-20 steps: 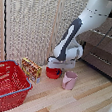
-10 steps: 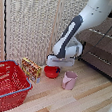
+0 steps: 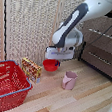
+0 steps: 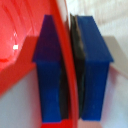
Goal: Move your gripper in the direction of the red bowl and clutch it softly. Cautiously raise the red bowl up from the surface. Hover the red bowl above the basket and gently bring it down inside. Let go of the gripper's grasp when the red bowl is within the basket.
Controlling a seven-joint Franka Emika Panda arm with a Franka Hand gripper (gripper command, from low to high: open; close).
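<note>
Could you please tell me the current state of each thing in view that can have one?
gripper: jaws shut on the red bowl's rim.
red bowl: upright, gripped by its rim, outside the basket.
basket: upright, nothing seen inside.
pink cup: upright on the floor.
red-and-yellow box: standing beside the basket.

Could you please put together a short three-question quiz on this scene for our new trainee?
1. True or false: the gripper has its fingers on either side of the red bowl's rim.
2. What stands between the basket and the bowl in the exterior view?
3. The pink cup is: A) upright on the floor, B) in the basket, C) tipped over.

Key: 1 true; 2 the red-and-yellow box; 3 A.
</note>
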